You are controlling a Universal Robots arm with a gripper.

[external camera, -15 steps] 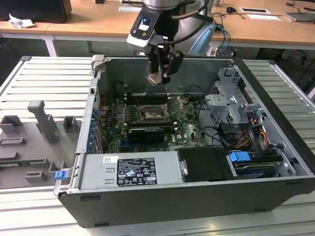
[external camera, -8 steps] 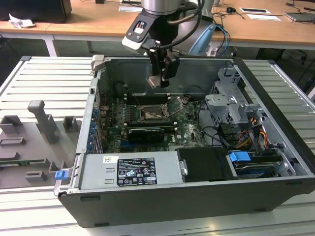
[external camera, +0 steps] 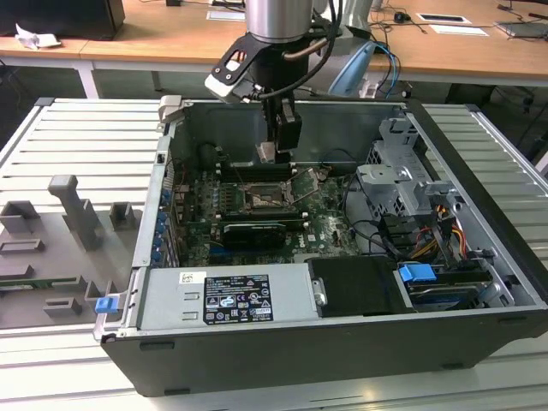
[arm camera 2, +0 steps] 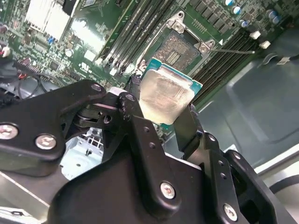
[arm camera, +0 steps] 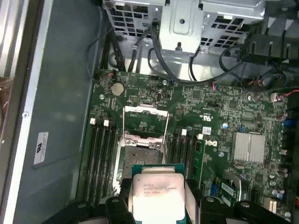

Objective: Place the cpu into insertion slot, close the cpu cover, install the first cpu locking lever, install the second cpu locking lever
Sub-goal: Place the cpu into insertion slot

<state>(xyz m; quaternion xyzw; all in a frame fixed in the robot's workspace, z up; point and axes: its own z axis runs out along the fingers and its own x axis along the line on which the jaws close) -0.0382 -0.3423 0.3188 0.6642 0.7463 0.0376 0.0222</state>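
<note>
My gripper (external camera: 274, 152) hangs inside the open computer case, shut on the cpu (arm camera 2: 166, 93), a silvery square chip on a green backing. Both wrist views show the chip clamped between the two black fingers (arm camera 2: 187, 126). It is held in the air above the board, a short way off the insertion slot (arm camera: 140, 156), a dark square socket between the memory slots. The slot lies bare. The cpu cover (arm camera: 145, 117), a thin metal frame, is swung open past the slot's far edge. In the exterior view the slot (external camera: 265, 199) sits just below the gripper.
Long black memory slots (arm camera: 100, 158) flank the socket on both sides. A black card (external camera: 253, 233), a power supply (external camera: 227, 295) and a metal drive cage (external camera: 402, 184) with cables crowd the case. Grey fixtures (external camera: 77, 210) stand on the table at the exterior view's left.
</note>
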